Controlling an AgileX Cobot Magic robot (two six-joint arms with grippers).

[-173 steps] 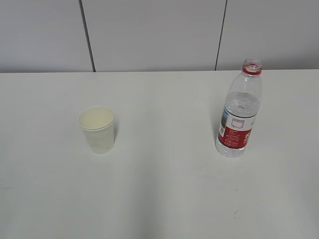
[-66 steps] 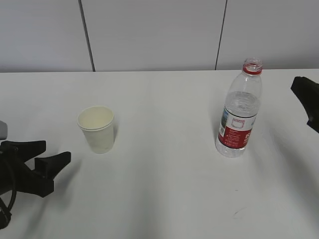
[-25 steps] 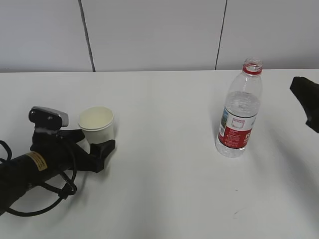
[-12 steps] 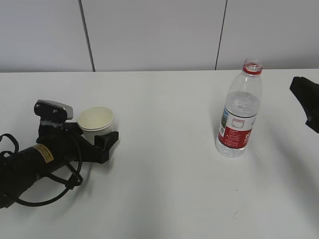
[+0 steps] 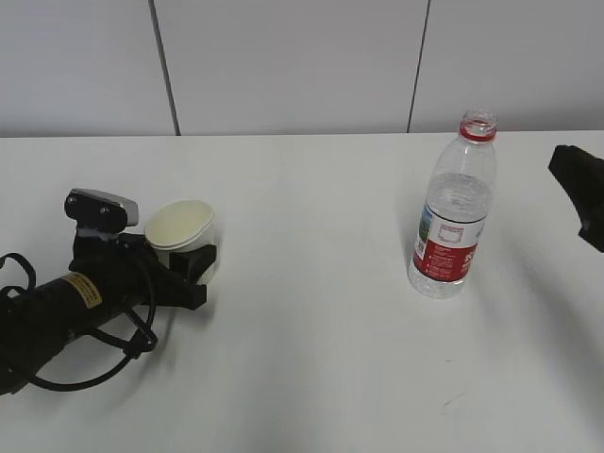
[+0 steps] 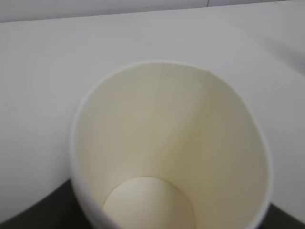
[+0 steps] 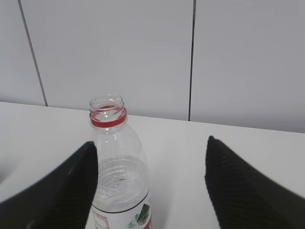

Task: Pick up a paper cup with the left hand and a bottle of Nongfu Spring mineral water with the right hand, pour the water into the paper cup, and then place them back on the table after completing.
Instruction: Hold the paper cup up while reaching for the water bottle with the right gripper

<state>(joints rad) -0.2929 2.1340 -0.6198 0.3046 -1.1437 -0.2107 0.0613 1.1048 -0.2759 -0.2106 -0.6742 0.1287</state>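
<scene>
The paper cup (image 5: 179, 225) is white, empty and tilted at the table's left. My left gripper (image 5: 184, 267), on the black arm with a yellow sticker, is shut on its lower wall. In the left wrist view the cup (image 6: 167, 143) fills the frame, with dark fingers (image 6: 28, 217) at the bottom corners. The Nongfu Spring bottle (image 5: 453, 217), uncapped with a red neck ring and red label, stands upright at the right. Its water (image 5: 457, 212) reaches the shoulder. My right gripper (image 7: 150, 143) is open. The bottle (image 7: 119, 171) stands beyond it, near its left finger (image 7: 71, 186), apart from it.
The white table (image 5: 311, 359) runs back to a grey panelled wall (image 5: 283, 66). A black cable (image 5: 104, 363) loops under my left arm. Only the tip of my right gripper (image 5: 578, 193) shows at the exterior view's right edge.
My left gripper has closed on the cup, and the cup has tipped from upright to tilted. The bottle has not moved, but my right gripper has.
</scene>
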